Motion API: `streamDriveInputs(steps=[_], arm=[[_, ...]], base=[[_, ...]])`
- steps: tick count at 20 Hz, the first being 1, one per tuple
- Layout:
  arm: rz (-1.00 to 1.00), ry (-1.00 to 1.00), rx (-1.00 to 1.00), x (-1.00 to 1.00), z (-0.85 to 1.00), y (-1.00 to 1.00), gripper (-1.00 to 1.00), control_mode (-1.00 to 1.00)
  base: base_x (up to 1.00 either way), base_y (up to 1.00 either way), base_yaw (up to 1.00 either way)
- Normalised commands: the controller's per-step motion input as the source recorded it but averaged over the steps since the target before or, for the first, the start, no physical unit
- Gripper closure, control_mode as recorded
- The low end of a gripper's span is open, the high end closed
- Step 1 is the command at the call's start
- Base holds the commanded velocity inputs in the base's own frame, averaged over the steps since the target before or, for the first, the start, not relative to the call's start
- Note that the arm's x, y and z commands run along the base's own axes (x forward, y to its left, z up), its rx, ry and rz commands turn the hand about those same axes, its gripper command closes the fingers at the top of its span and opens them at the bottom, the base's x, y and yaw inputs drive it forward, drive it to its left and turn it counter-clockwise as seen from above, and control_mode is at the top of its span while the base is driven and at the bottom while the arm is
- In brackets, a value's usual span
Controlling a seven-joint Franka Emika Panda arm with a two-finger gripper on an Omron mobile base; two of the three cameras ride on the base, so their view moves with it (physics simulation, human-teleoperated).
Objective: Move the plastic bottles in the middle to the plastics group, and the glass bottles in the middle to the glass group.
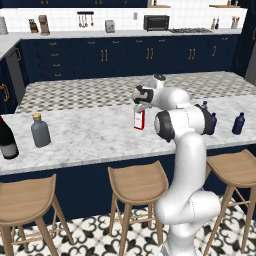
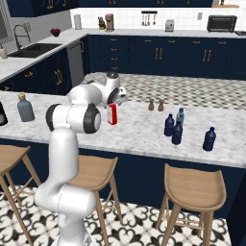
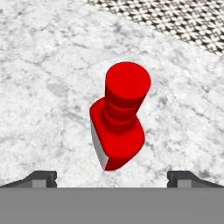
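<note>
The glass bottle (image 1: 139, 120) (image 2: 113, 114) is slim and red with a white label, and stands upright mid-counter. My gripper (image 1: 140, 105) (image 2: 117, 100) hovers directly above its cap, open and holding nothing. In the hand view the red bottle (image 3: 120, 127) lies centred between the spread fingertips (image 3: 43, 178), seen from above. Navy plastic bottles (image 2: 169, 125) (image 2: 177, 133) (image 2: 209, 139) stand together with a pale teal bottle (image 2: 180, 115) on the counter's right. The glass group, a grey flask (image 1: 40, 131) (image 2: 25, 108) and a dark wine bottle (image 1: 6, 140), stands at the left.
Two small brown shakers (image 2: 155, 104) stand behind the red bottle, near the counter's far edge. Wooden stools (image 1: 137, 185) line the counter's front edge. A sink (image 2: 36, 48) is at the far left counter.
</note>
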Motion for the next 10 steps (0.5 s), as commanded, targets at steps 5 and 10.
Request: streamDriveInputs(steps=[5,10], arm=[[0.0,0.0,0.0,0.03,-0.28,0.06,-1.0,-1.0],[0.0,0.0,0.0,0.26,-0.05,0.0,-1.0,-1.0]], base=[[0.0,0.0,0.0],[0.0,0.0,0.0]])
